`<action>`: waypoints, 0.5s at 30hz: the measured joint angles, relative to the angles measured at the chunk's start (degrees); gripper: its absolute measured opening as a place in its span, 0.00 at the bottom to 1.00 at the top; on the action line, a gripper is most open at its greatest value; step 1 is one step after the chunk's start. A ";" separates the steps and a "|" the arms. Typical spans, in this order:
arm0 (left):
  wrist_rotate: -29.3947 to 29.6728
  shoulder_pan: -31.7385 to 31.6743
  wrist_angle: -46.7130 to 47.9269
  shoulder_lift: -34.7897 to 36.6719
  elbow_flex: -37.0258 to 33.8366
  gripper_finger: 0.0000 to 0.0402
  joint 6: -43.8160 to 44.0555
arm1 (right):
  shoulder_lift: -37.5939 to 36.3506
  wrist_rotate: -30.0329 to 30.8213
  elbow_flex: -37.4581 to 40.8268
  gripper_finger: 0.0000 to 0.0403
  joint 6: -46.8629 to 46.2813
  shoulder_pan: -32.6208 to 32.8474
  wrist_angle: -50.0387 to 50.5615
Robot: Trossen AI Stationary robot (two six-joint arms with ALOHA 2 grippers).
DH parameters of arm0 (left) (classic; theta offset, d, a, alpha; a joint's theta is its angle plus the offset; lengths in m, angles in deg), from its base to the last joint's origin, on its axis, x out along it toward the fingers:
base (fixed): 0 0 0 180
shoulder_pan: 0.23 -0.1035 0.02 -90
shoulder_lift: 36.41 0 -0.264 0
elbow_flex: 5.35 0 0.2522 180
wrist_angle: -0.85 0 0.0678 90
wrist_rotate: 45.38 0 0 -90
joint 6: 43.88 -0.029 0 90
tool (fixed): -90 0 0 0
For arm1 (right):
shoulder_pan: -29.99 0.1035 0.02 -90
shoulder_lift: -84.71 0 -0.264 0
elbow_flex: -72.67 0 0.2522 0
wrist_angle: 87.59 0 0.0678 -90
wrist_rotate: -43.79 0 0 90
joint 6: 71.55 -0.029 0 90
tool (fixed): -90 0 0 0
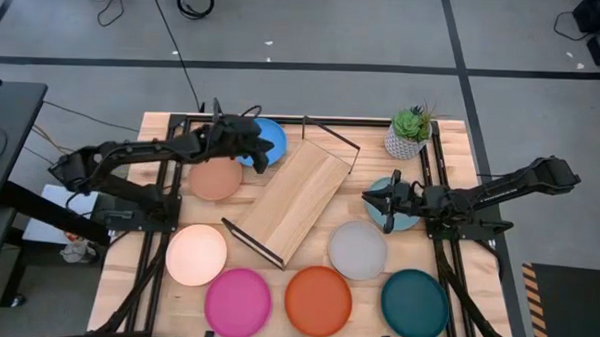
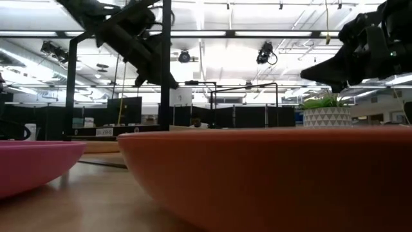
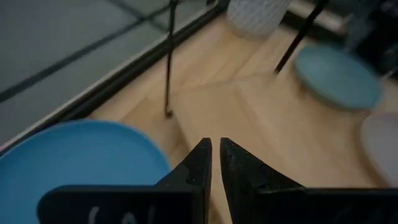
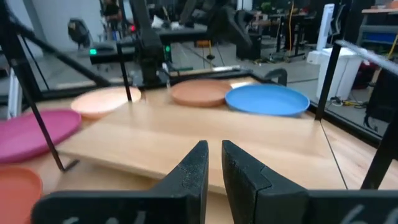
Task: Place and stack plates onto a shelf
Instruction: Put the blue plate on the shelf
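The shelf [image 1: 289, 201] is a light wooden board with black wire end frames, lying slantwise mid-table. Around it on the table lie the blue plate [image 1: 271, 137], tan [image 1: 216, 178], cream [image 1: 196, 254], pink [image 1: 237, 301], orange [image 1: 318, 300], grey [image 1: 357, 250], dark teal [image 1: 414, 304] and pale blue [image 1: 396, 214] plates. My left gripper [image 1: 259, 159] hovers shut over the near edge of the blue plate [image 3: 81, 155], beside the shelf's far end. My right gripper [image 1: 368, 199] hangs shut by the pale blue plate, pointing at the shelf [image 4: 186, 140]. Both hold nothing.
A potted plant [image 1: 409, 132] stands at the far right corner, close to the pale blue plate. The shelf's wire frames [image 1: 331, 142] stick up at both of its ends. In the low view the orange plate [image 2: 270, 174] fills the foreground and hides most of the table.
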 joint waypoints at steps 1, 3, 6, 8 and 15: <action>0.18 -0.04 3.39 -1.08 1.82 0.10 -1.12 | 0.60 0.00 0.00 0.13 0.35 0.00 -0.03; 0.90 0.49 9.82 -3.38 5.48 0.12 -3.58 | 1.88 0.00 0.00 0.13 0.92 0.00 -0.11; 3.26 1.88 17.90 -6.68 10.00 0.17 -5.75 | 3.65 -0.04 0.00 0.13 1.51 0.00 -1.30; 5.80 3.04 22.21 -8.71 12.29 0.22 -7.54 | 4.61 -0.67 0.00 0.13 2.19 0.00 -1.57; 9.81 4.98 33.22 -14.72 16.15 0.41 -14.40 | 7.11 -4.52 0.00 0.13 4.41 0.00 -2.57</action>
